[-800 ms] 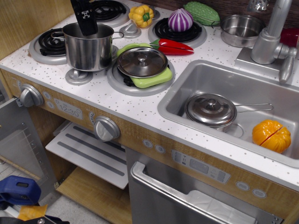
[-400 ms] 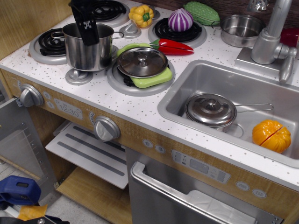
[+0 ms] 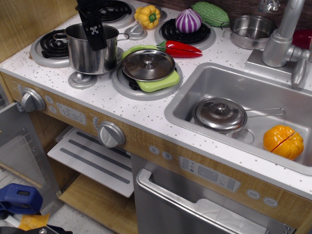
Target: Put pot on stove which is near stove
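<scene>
The tall shiny steel pot (image 3: 91,52) stands upright at the front left of the counter. It overlaps the right edge of the front-left stove burner (image 3: 48,46), a grey disc with a black coil. My black gripper (image 3: 93,35) comes down from above at the pot's rim. One dark finger (image 3: 95,39) lies over the pot's near wall, and the other is hidden. I cannot tell whether the jaws are closed on the rim. The pot's base hides part of a small grey knobbed cap (image 3: 81,79).
A green plate with a steel lid (image 3: 148,66) covers the front-middle burner right of the pot. A red pepper (image 3: 179,48), yellow pepper (image 3: 147,16), purple onion (image 3: 188,21) and steel bowl (image 3: 252,30) lie behind. The sink (image 3: 195,80) holds a lidded pan and an orange vegetable.
My gripper has come down along the pot's rim, so the finger now reaches lower over the near wall. The pot has not moved.
</scene>
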You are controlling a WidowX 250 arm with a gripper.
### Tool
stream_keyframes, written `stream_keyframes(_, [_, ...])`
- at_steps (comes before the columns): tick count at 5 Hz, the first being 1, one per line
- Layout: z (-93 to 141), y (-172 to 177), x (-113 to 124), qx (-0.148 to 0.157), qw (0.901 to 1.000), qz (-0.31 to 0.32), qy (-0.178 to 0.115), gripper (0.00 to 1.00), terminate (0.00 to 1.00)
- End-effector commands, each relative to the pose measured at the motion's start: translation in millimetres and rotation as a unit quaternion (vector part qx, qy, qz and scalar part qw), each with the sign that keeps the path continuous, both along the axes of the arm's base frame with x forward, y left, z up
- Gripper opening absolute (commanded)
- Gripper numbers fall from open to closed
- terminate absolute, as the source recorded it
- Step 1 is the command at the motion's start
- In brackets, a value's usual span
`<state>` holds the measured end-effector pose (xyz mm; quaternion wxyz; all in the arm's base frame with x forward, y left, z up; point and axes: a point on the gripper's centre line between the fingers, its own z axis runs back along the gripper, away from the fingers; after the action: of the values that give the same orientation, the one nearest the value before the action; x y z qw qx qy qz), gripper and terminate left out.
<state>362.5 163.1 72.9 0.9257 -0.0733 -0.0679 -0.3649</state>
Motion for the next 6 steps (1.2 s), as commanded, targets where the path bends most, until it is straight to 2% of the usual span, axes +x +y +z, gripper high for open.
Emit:
stream_keyframes(1, [15,17,2,0.002,0.9995,0.013,-0.027,1.00,0.00])
stream_keyframes(2, [10,14,1,0.005,0.9989,0.025,-0.039,0.00,0.00])
stream_keyframes(4, [9,11,3,0.005,0.9985,0.029,-0.046,0.00,0.00])
stream_keyframes(6, [22,11,9,0.032,0.9978,0.001,-0.058,0.00,0.00])
